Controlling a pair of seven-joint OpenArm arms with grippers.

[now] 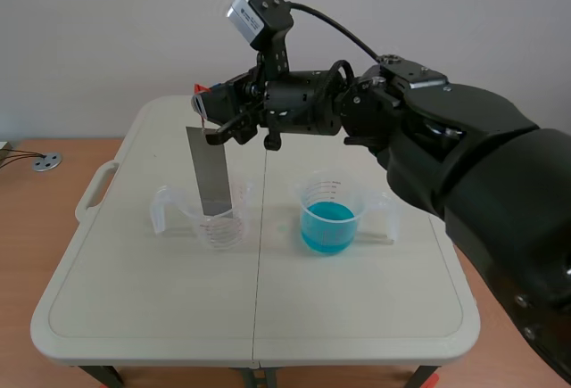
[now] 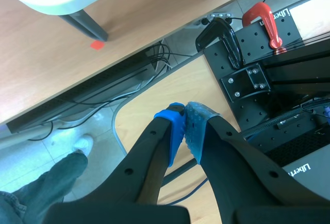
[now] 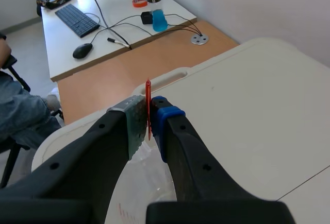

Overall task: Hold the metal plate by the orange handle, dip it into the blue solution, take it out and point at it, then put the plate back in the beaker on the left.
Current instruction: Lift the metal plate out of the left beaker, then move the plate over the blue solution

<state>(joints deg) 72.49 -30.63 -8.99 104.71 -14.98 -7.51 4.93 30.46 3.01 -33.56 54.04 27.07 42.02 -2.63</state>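
The grey metal plate (image 1: pixel 211 171) hangs upright, its lower end inside the clear left beaker (image 1: pixel 217 219). My right gripper (image 1: pixel 207 107), reaching in from the right across the table, is shut on the plate's orange handle (image 3: pixel 148 108), which shows as a thin red edge pinched between the pads. The beaker with the blue solution (image 1: pixel 328 216) stands to the right of the plate. My left gripper (image 2: pixel 184 126) is off the table, shut on nothing, pointing at the floor and the black mount.
The white folding table (image 1: pixel 134 299) has a carry handle at its left edge. In the right wrist view, a desk (image 3: pixel 118 26) with keyboard, mouse and bottle lies beyond the table, and a seated person's leg (image 3: pixel 20 113) shows beside it.
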